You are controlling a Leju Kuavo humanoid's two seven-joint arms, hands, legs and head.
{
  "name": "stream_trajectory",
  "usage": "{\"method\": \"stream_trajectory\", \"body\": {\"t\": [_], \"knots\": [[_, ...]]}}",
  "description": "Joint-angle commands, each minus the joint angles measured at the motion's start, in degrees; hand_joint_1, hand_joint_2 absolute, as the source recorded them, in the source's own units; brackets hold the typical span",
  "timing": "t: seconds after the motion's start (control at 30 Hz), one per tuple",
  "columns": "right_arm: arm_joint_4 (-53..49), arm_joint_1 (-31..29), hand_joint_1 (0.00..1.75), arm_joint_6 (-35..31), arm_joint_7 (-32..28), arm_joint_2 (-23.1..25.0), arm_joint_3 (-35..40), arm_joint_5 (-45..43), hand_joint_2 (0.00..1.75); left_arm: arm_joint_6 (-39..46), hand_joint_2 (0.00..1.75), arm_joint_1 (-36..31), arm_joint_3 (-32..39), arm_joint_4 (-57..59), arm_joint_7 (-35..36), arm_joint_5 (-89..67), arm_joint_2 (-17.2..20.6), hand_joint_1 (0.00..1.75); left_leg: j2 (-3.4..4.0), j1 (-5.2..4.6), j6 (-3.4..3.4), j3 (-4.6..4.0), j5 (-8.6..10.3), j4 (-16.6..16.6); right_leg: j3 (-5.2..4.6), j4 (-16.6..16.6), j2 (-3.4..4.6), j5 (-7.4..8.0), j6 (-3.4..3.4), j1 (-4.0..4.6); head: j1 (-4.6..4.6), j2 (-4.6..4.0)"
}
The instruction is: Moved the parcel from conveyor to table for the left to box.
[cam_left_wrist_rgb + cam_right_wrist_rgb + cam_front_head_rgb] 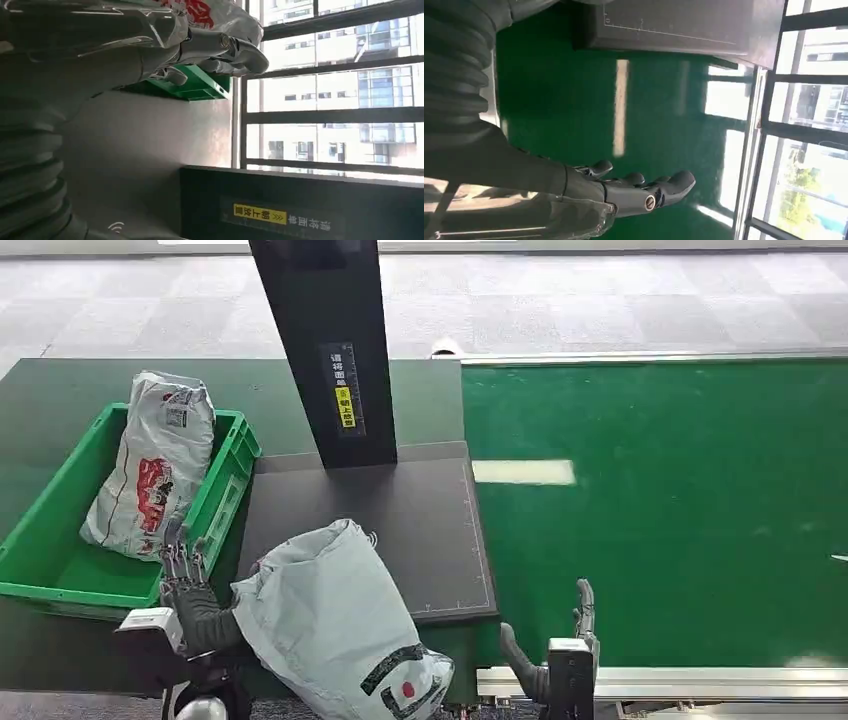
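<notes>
The grey parcel [335,625] lies on the near end of the dark counter [420,510], partly on the grey mat and hanging over the front edge toward the robot, its red-and-black printed end nearest the camera. The left robot hand [190,585] sits right against the parcel's left side with its fingers [178,558] straight and pointing away toward the green crate [60,560]; in the left wrist view the crinkled plastic by the fingers is that of the red-printed parcel in the crate, and whether the hand [220,50] grips the grey bag I cannot tell. A second white parcel with red print [150,465] leans inside the crate. The right robot hand [565,635] hovers over the near edge of the green conveyor belt [660,500], fingers spread and holding nothing. A black post with a yellow label [325,350] stands behind the mat
</notes>
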Motion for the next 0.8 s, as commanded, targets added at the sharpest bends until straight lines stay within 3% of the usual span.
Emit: {"method": "stream_trajectory", "body": {"t": [0.03,0.43,0.8], "knots": [[4.1,-1.9,0.00,0.1,-0.4,-2.0,0.9,-0.8,1.75,0.5,1.75,1.4,0.6,-2.9,-1.0,1.2,1.0,1.75,0.07,0.00,0.04,0.07,-0.02,0.0,0.07,0.0,-0.02,0.00,-0.03,0.02,0.00,0.00],[3.8,-2.8,0.00,1.0,0.3,-1.8,-0.1,-0.3,1.75,0.0,1.75,0.7,0.0,-1.9,-1.7,1.8,1.5,1.75,0.00,-0.02,0.04,0.11,0.01,-0.1,0.12,-0.1,-0.09,0.01,-0.03,0.00,0.00,0.00],[2.4,-1.4,0.00,3.1,0.3,0.3,-3.9,2.3,1.75,-1.3,1.75,2.6,-1.0,-11.2,-1.1,-0.1,2.4,1.75,-0.05,-0.02,0.07,0.13,-0.01,0.0,0.16,0.0,-0.19,-0.03,-0.05,0.01,0.00,0.00]]}}
